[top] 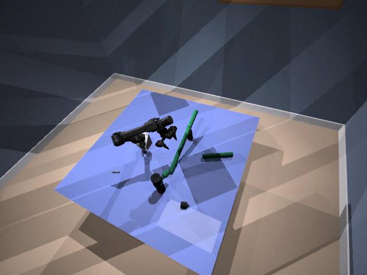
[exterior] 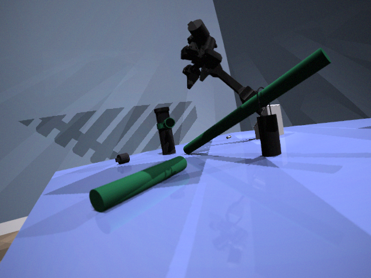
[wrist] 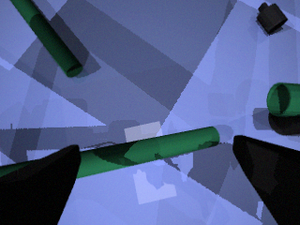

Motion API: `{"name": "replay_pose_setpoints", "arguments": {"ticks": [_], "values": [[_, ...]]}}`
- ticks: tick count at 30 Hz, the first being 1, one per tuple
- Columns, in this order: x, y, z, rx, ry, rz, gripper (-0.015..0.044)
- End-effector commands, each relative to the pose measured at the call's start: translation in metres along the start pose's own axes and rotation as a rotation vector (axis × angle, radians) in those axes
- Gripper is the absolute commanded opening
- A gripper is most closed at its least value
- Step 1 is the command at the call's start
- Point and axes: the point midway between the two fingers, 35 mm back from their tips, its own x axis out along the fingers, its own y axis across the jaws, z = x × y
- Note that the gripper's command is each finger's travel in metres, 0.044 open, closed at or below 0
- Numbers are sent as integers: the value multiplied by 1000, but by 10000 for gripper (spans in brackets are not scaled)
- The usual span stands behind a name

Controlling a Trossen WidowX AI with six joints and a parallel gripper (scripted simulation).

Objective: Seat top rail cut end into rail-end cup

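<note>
The long green rail point(top: 179, 148) point(exterior: 227, 122) point(wrist: 150, 150) slopes through the thin loop above the small dark post point(top: 190, 136) point(exterior: 270, 136). Its lower end is at or near the mat, outside the green cup point(top: 165, 173) point(exterior: 164, 124) point(wrist: 294, 94). The cup hangs on the band point(exterior: 159, 125), high on the big dark post point(top: 160, 188) point(exterior: 166, 140) below its cap point(top: 155, 178) point(exterior: 162, 109). My gripper point(top: 172, 144) point(exterior: 195, 84) point(wrist: 157, 147) is open and empty, above and beside the rail. In the wrist view the rail lies beyond the fingertips.
A short green rail point(top: 217, 154) point(exterior: 139, 185) point(wrist: 49, 44) lies on the blue mat. A small dark cap point(top: 184, 205) point(exterior: 122, 158) point(wrist: 272, 19) lies near the big post. A small metallic piece point(top: 116, 171) point(exterior: 228, 136) lies on the other side.
</note>
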Motion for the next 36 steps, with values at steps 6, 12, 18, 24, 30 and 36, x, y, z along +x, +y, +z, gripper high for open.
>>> {"name": "replay_pose_setpoints", "arguments": {"ticks": [6, 12, 18, 24, 30, 36], "values": [[7, -26, 8, -241, 3, -14, 440], [19, -66, 16, -643, 11, -19, 440], [27, -108, 20, -1050, 22, -37, 440], [33, -152, 20, -1447, 48, -64, 440], [33, -157, 19, -1492, 53, -68, 440], [33, -157, 19, -1492, 53, -68, 440]]}}
